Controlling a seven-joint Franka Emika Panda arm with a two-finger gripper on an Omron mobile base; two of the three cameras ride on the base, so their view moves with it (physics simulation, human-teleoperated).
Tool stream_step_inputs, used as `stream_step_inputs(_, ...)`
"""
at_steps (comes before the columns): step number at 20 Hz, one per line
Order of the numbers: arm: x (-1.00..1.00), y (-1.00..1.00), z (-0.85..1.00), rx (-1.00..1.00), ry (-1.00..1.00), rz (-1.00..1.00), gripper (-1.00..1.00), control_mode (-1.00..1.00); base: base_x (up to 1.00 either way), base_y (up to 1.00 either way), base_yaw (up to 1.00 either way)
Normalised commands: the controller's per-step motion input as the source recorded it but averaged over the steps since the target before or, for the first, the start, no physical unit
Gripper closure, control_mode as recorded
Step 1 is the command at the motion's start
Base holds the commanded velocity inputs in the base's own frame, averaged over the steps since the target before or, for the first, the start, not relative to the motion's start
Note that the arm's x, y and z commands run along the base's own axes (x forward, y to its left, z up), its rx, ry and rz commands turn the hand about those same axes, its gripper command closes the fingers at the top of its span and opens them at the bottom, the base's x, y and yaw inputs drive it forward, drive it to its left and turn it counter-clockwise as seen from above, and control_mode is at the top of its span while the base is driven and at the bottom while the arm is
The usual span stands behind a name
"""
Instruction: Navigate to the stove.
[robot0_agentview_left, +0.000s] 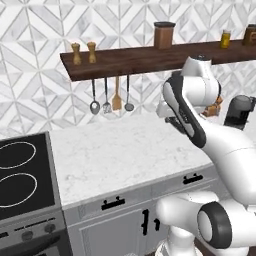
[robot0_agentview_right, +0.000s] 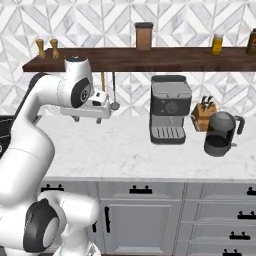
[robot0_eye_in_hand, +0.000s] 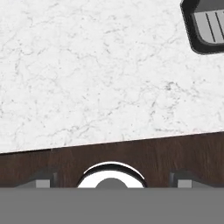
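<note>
- Two base cameras put the stove (robot0_agentview_left: 22, 180) off to the robot's left: in the left base view its black glass top with two white ring burners fills the lower left corner, cut by the frame edge, with dark knobs on the grey front just below.
- Marble bench (robot0_agentview_left: 125, 155) runs rightward from the stove's edge and takes up the middle of the scene; the base faces this stretch rather than the range.
- Grey cabinets (robot0_agentview_right: 145, 210) with black handles sit under the bench.
- A dark wooden shelf (robot0_agentview_left: 135, 60) crosses the tiled wall above, carrying a brown canister (robot0_agentview_left: 164, 35), two small shakers (robot0_agentview_left: 83, 53) and a yellow jar (robot0_agentview_right: 217, 44).
- The coffee machine (robot0_agentview_right: 170, 110) stands on the bench to the right, with a dark kettle (robot0_agentview_right: 220, 134) and a knife block (robot0_agentview_right: 204, 113) beside it.
- Hanging utensils (robot0_agentview_left: 111, 97) dangle under the shelf.
- The claw (robot0_agentview_right: 97, 111) hangs in front of the bench, folded in near the arm; whether it is open or shut I cannot tell, since the tips are barely visible in the hand view, and it seems to carry nothing.
- The relation that matters: the stove lies well to the left of the claw and of the base, its long side running along the bench line. I judge the next move to be a sideways drive to the left until the range sits centred ahead.
</note>
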Motion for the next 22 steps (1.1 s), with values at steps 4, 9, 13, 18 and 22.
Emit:
stream_step_inputs(4,0.0,0.0,0.0,0.0,0.0,0.0,-1.0,1.0,-0.3,0.38,0.01)
stream_step_inputs(9,0.0,0.0,0.0,0.0,0.0,0.0,-1.0,1.0,-0.06,1.0,0.0)
stream_step_inputs(13,0.0,0.0,0.0,0.0,0.0,0.0,-1.0,1.0,-0.28,1.0,0.01)
stream_step_inputs(18,0.0,0.0,0.0,0.0,0.0,0.0,-1.0,1.0,-0.28,1.0,0.03)
stream_step_inputs(22,0.0,0.0,0.0,0.0,0.0,0.0,-1.0,1.0,-0.19,1.0,0.04)
